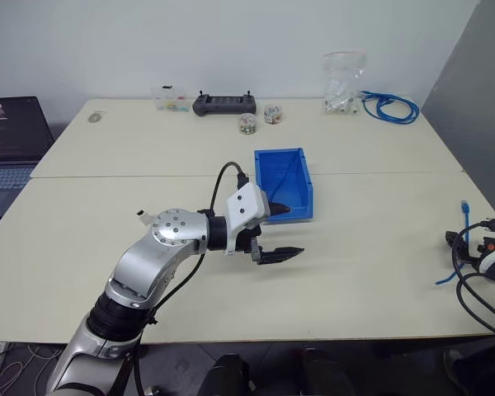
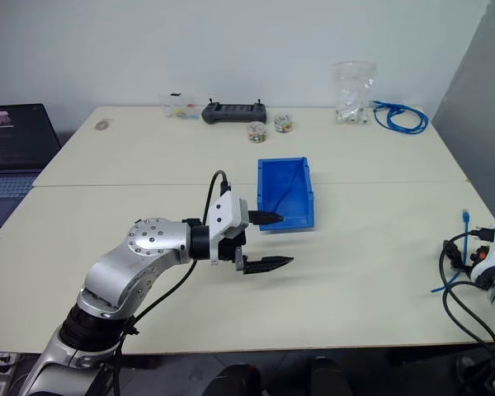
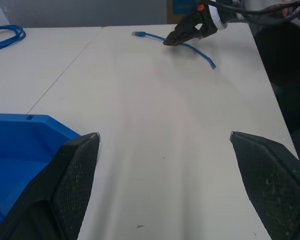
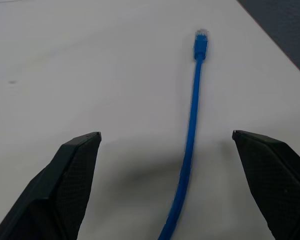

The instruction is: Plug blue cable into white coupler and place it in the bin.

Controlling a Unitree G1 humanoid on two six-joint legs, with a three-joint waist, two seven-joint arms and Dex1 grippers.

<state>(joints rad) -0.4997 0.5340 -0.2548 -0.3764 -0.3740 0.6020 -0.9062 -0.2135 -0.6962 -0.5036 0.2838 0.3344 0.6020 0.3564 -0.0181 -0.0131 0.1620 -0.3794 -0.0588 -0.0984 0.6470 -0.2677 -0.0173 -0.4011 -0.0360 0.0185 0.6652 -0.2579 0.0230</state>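
Silver left arm (image 1: 148, 264) with black cable, white wrist block, black claw (image 1: 278, 231).

Even, bright overhead light, no hard glare. Head views sharp across the table (image 1: 371, 239); soft shadow under the left gripper (image 1: 276, 233) and a darker one inside the bin (image 1: 301, 177) at its near end. Left wrist view: near fingers (image 3: 75, 180) slightly soft, far cable (image 3: 200, 50) a bit blurred. Right wrist view: faint shadow patch beside the blue cable (image 4: 190, 150), plug end slightly soft; table reads pale, washed.
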